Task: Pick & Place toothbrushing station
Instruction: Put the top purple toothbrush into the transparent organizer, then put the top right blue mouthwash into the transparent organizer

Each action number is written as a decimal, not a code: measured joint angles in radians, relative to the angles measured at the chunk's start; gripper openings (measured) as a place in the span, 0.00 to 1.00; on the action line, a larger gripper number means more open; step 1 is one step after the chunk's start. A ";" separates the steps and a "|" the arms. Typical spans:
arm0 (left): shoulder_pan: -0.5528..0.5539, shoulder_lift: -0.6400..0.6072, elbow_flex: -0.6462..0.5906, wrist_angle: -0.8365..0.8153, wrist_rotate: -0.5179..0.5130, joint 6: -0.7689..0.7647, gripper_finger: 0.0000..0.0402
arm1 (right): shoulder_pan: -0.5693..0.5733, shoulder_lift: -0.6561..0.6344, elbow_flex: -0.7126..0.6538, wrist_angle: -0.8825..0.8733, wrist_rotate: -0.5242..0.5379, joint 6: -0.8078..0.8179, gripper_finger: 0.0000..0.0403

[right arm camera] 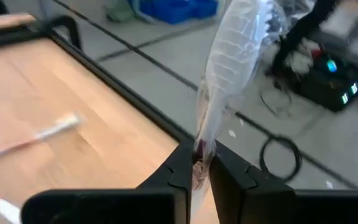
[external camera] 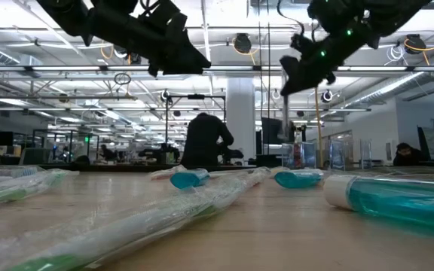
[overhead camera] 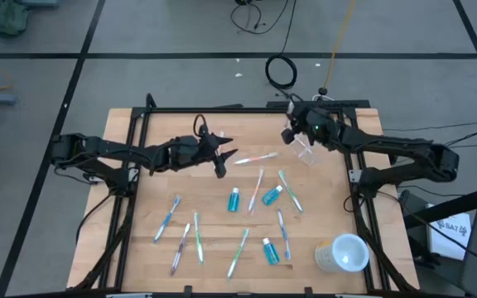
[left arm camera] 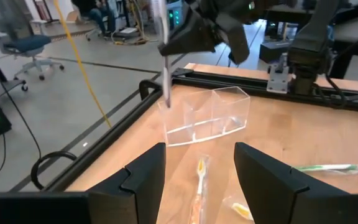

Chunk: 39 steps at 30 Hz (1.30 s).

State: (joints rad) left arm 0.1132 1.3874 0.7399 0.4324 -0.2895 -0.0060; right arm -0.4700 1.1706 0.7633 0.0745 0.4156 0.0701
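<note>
The clear plastic box-shaped holder stands on the table near its far right corner; it also shows in the left wrist view [left arm camera: 207,116]. My right gripper [overhead camera: 291,134] hovers just left of it, shut on a toothbrush in a clear wrapper [right arm camera: 232,56]. My left gripper [overhead camera: 224,159] is open and empty above the table's middle, pointing toward the holder. A wrapped orange toothbrush [overhead camera: 257,157] lies on the table in front of it. Several wrapped toothbrushes [overhead camera: 197,236] and small blue tubes [overhead camera: 233,199] lie flat on the near half. My right gripper pinches the wrapped toothbrush [right arm camera: 199,155] partway along its length between its two fingers. The fingers come from the right, pointing only slightly down. The toothbrush stands upright across them [left arm camera: 165,62], lifted clear of the table, its lower end at the holder's rim; inside or outside it, I cannot tell.
A whitish translucent cup [overhead camera: 344,252] lies at the near right corner. A black frame rail [overhead camera: 222,109] runs along the table's far edge and sides. Bare wood lies on the far left of the table [overhead camera: 151,132]. People show in the room beyond.
</note>
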 joint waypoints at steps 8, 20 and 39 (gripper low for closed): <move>0.018 0.000 0.000 -0.027 0.001 -0.003 0.49 | -0.067 0.000 -0.076 0.026 -0.002 0.046 0.07; 0.019 0.000 0.000 -0.026 0.001 -0.003 0.49 | -0.068 0.041 -0.138 0.027 -0.133 0.065 0.15; -0.001 0.000 0.000 -0.103 0.040 -0.135 0.49 | 0.059 -0.009 -0.138 0.172 -0.272 -0.196 0.55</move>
State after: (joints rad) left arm 0.1126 1.3876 0.7399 0.3290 -0.2493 -0.1408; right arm -0.4113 1.1619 0.6250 0.2460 0.1434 -0.1255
